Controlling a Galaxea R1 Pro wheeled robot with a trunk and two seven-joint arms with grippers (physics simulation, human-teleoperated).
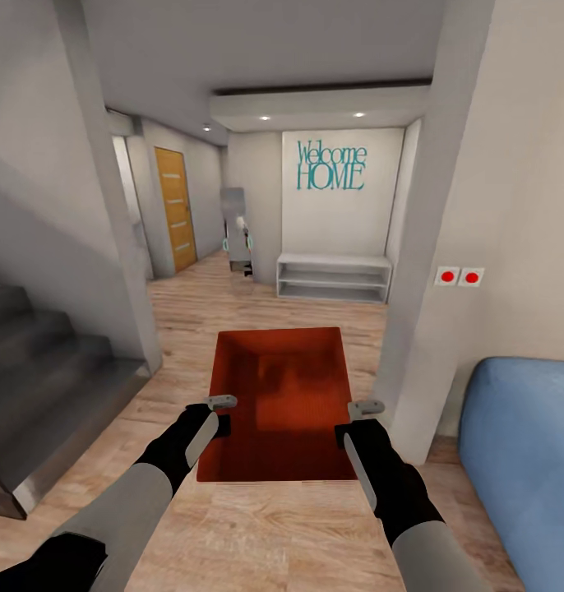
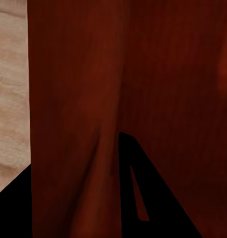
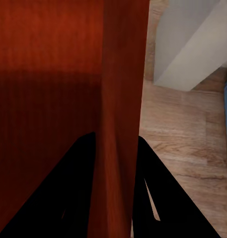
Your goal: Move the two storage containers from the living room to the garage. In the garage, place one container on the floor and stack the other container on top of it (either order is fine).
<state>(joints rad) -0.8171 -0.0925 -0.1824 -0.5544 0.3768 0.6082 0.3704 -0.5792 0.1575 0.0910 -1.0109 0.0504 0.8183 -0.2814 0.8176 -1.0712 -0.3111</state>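
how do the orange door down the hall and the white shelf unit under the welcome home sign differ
The orange door is tall, upright and warm orange with pale horizontal bars; the white shelf unit is low, wide and plain white. The door is a shut flat panel, while the shelf unit is open-fronted with a shelf across it. In the head view the door sits on the hall's left wall, and the shelf unit against the back wall under the lettering. Both stand beyond the storage container on the wood floor.

I see teal "Welcome HOME" wall lettering (image 1: 330, 165) ahead; low white open shelf bench (image 1: 334, 278) beneath it; yellow-orange wooden door (image 1: 175, 209) far left down hall; grey staircase (image 1: 43, 370) near left; two red round wall buttons (image 1: 459, 277) right; blue sofa (image 1: 520, 460) below them.
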